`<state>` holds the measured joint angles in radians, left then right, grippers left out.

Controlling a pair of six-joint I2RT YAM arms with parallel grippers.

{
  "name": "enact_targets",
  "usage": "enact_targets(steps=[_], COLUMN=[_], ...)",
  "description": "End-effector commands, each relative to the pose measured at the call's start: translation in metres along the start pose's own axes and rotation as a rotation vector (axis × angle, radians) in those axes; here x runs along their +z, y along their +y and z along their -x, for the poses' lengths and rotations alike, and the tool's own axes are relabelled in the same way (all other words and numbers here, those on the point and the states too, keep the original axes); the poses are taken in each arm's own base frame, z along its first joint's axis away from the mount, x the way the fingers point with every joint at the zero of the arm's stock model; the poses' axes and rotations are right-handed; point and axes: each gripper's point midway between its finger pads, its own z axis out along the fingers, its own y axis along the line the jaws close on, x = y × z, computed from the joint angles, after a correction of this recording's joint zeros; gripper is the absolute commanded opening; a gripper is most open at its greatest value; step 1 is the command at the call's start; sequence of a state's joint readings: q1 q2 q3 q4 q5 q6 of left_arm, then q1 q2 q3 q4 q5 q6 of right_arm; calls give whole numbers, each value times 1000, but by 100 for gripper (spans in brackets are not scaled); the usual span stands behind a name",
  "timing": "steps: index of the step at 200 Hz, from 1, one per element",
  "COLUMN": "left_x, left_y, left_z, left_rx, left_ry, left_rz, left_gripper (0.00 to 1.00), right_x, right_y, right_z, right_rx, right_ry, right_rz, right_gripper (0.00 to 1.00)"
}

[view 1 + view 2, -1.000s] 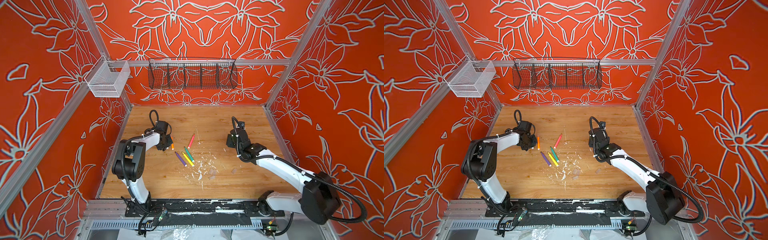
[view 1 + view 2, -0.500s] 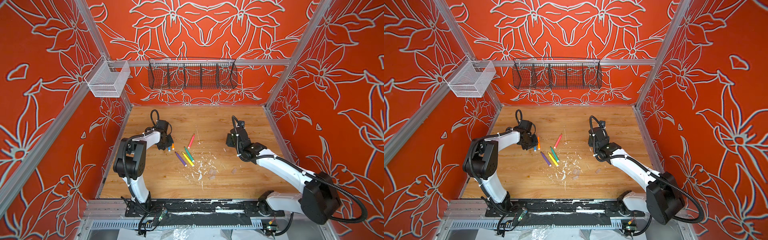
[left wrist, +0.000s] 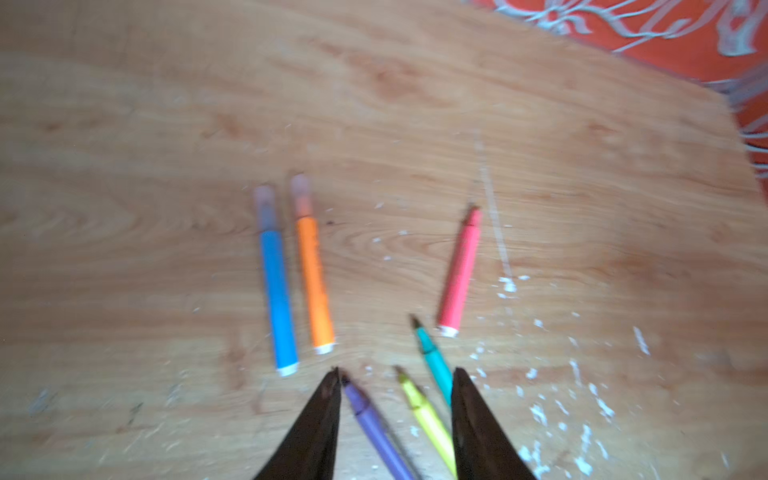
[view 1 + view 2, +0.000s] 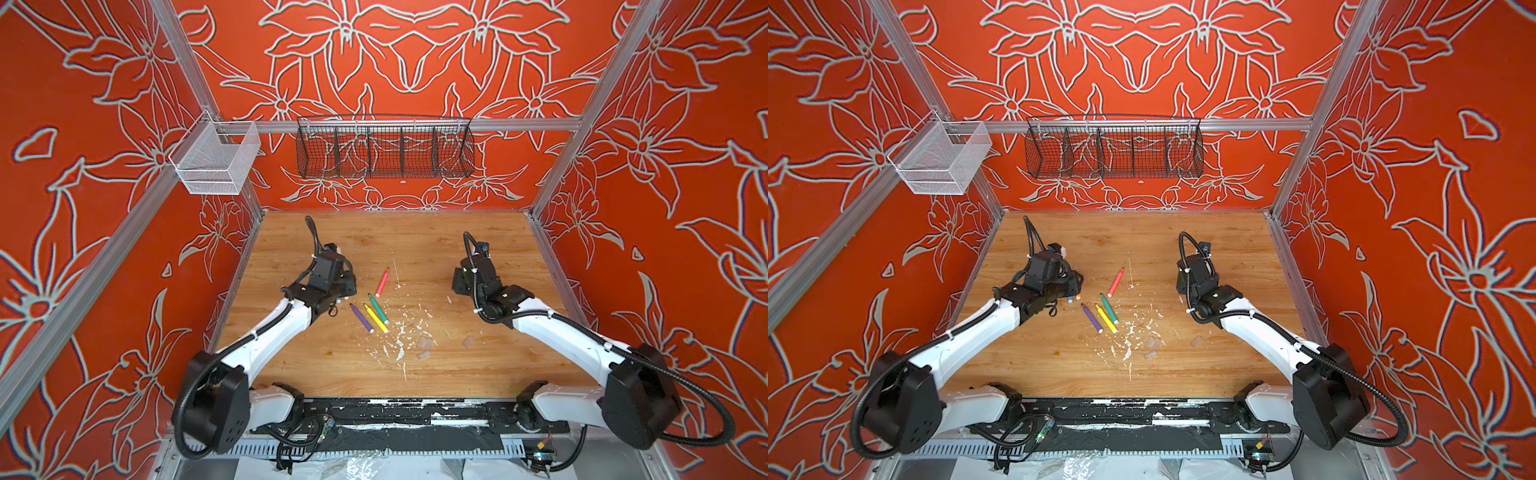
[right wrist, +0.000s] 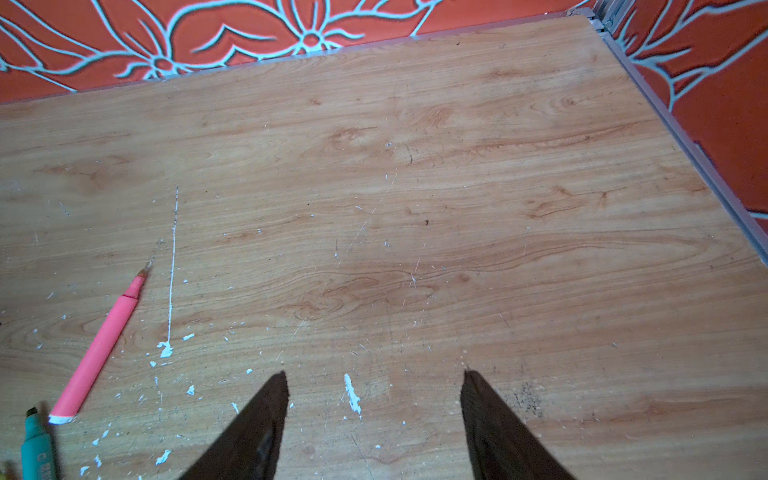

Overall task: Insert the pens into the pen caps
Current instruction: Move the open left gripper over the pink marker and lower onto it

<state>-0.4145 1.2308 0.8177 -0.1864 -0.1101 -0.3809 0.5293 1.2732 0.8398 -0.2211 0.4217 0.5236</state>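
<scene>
A blue pen [image 3: 277, 291] and an orange pen [image 3: 315, 274] lie side by side, each with a translucent pen cap [image 3: 264, 205] on its tip. The uncapped pink pen [image 4: 382, 281], green pen [image 4: 378, 308], yellow pen [image 4: 375, 318] and purple pen [image 4: 361, 318] lie mid-table. Loose pen caps [image 4: 423, 343] rest nearer the front. My left gripper [image 3: 395, 370] hovers open above the capped pair, holding nothing; in both top views it hides most of them. My right gripper [image 5: 374, 374] stands open over bare wood to the right.
White flecks and scratches [image 4: 400, 332] litter the wood around the caps. A black wire basket [image 4: 384, 147] hangs on the back wall and a white mesh bin [image 4: 214, 160] on the left wall. Walls close in the table [image 4: 415, 245] on three sides.
My left gripper has opened and the blue pen now lies beside the orange one. The left arm has risen well above them. The right arm has not moved.
</scene>
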Motion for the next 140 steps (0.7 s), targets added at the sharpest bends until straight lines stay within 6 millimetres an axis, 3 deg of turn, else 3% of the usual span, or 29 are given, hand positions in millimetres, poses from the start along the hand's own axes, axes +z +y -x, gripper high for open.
enact_targets(steps=[1,54,91,140], left_x=[1,56,91,98], left_y=[-30,-75,-66,-66], left_z=[6,-28,-48,-53], left_rx=[180,320,326,326], left_ry=[-94,182,345,371], left_rz=[-40,-79,34,36], left_gripper=[43,39,31,30], right_x=[-5,-4,-4,-5], right_y=[1,2,2,4], right_z=[10,10,11,11], right_rx=[22,17,16,16], right_ry=[-14,-8,-7,-2], right_rz=[8,11,10,18], right_gripper=[68,68,68,69])
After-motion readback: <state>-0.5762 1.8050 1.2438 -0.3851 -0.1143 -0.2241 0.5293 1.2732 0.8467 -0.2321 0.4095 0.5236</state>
